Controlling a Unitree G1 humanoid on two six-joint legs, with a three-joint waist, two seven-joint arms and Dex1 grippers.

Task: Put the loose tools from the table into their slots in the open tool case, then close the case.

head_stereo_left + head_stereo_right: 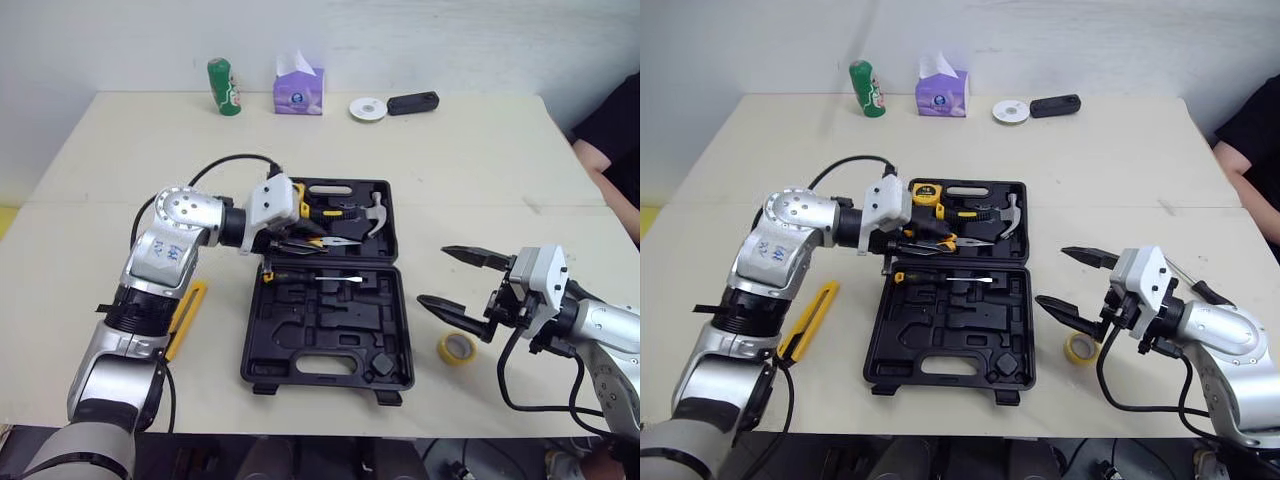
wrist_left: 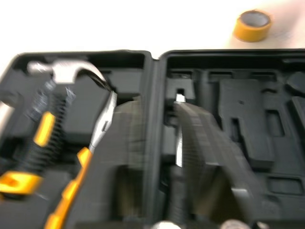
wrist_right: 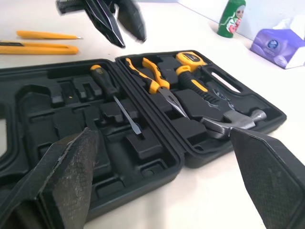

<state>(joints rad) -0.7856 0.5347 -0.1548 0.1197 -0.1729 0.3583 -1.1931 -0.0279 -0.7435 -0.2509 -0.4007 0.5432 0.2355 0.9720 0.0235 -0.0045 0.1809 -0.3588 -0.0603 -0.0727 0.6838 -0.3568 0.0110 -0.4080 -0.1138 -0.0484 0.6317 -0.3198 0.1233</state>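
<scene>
While the open tool case (image 1: 330, 382) is lying mid-worktop (image 1: 470, 160), the left end of its hinge is being hovered over by the left gripper (image 1: 300, 243), fingers slightly parted and empty. The right gripper (image 1: 432, 275) is being held wide open right of the case, beside a yellow tape roll (image 1: 456, 347). A yellow utility knife (image 1: 186, 318) is lying left of the case.

It looked like a lab or test room rather than a home; a bare white painted wall (image 1: 450, 40) stood behind a broad, plain beige table (image 1: 450, 160); along the table's far edge sat stray odds and ends, a green printed can-shaped container (image 1: 224, 86), a purple cardboard tissue box (image 1: 299, 90), a small white disc (image 1: 368, 108) and a black oblong device (image 1: 413, 102); a person's black sleeve (image 1: 612, 130) showed at the side.
</scene>
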